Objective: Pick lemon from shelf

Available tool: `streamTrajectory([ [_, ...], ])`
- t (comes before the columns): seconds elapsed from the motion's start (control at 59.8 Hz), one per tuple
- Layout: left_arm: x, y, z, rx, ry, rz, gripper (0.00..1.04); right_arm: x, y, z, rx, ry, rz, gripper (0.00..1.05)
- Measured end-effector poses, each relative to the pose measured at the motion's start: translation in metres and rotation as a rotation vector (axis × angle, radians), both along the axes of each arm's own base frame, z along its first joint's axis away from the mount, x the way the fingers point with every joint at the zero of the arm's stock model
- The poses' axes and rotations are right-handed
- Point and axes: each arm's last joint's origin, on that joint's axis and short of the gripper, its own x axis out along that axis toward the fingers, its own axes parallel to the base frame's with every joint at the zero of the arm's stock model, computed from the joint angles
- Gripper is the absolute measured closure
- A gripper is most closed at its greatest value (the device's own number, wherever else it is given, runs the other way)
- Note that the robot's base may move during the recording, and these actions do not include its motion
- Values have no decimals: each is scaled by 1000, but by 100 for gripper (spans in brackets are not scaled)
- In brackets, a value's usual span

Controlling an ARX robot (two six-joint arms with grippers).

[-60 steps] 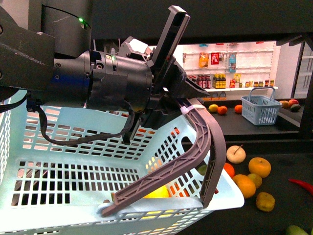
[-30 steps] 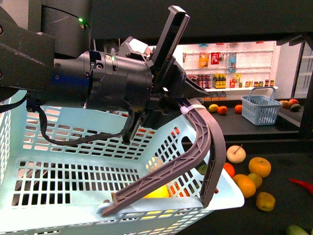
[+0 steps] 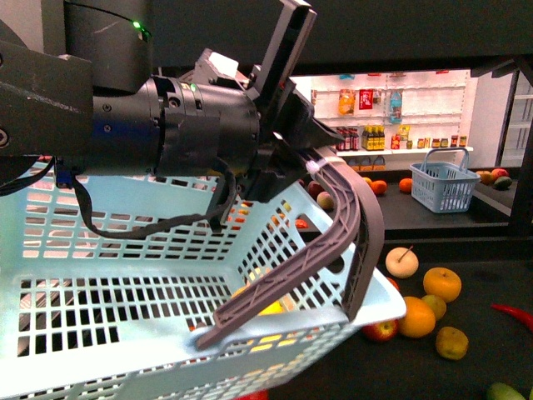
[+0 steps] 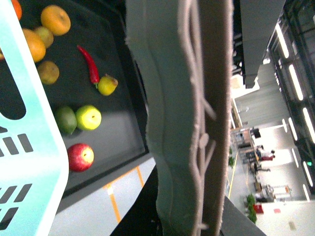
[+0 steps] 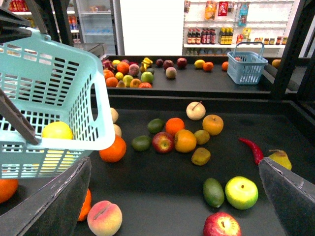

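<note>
Pale turquoise plastic basket [image 3: 125, 275] fills the lower left of the front view, hanging by its grey handle [image 3: 333, 242] from the left gripper [image 3: 304, 154], whose jaws are clamped on the handle's top. Inside it lies the lemon [image 5: 57, 131], bright yellow behind the slotted wall at the left of the right wrist view, off the shelf [image 5: 162, 182]. That dark shelf tray spreads across the lower right, strewn with loose fruit. A smaller blue basket [image 5: 247, 66] stands on the far tray, upper right. The right gripper [image 5: 172, 196] stands wide, its fingers [image 5: 290, 194] in the bottom corners of its own view, nothing between them. Compared with half a second ago, the basket sits higher and tilted, and a red apple [image 3: 380, 331] now shows under its corner.
</note>
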Motion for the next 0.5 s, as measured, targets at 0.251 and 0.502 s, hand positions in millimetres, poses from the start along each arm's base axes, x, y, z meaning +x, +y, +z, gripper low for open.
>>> streamTrajectory([
  [0.251,22,47,12,-146,-73,340,95,0,0,0,0,0,0,2],
  [0.502,38,132,10,-379,-120,695,95,0,0,0,0,0,0,2],
])
